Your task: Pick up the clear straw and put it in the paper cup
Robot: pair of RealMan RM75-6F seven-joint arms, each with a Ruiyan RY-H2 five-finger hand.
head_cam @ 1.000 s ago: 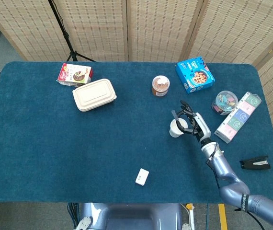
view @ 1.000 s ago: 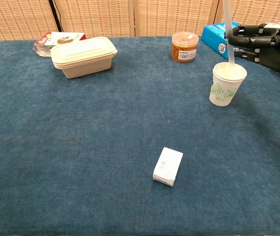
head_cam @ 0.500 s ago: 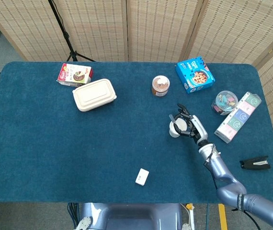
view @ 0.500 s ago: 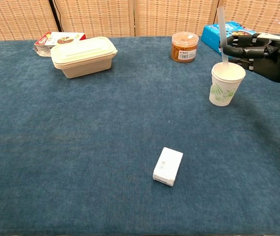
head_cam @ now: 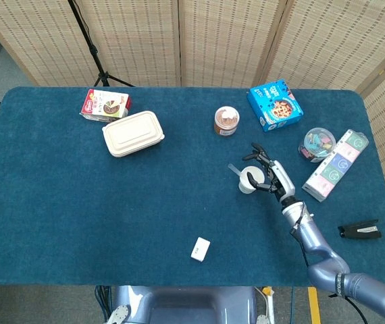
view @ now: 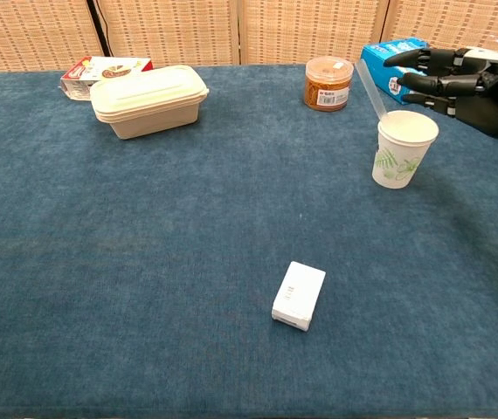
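Leaning against the rim of the paper cup, the clear straw is seen inside it, tilted left. The right hand is held just beside, fingers spread, holding nothing. A jar and blue box are noted behind.

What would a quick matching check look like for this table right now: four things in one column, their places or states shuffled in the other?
Things:
1. clear straw
2. right hand
3. small white box
4. beige lidded container

States:
A. lies alone on the near part of the cloth
B. leans in the paper cup, upper end tilted left
C. sits closed, far left, beside a red packet
D. fingers spread, holding nothing, just right of the cup

Pairs: 1-B, 2-D, 3-A, 4-C
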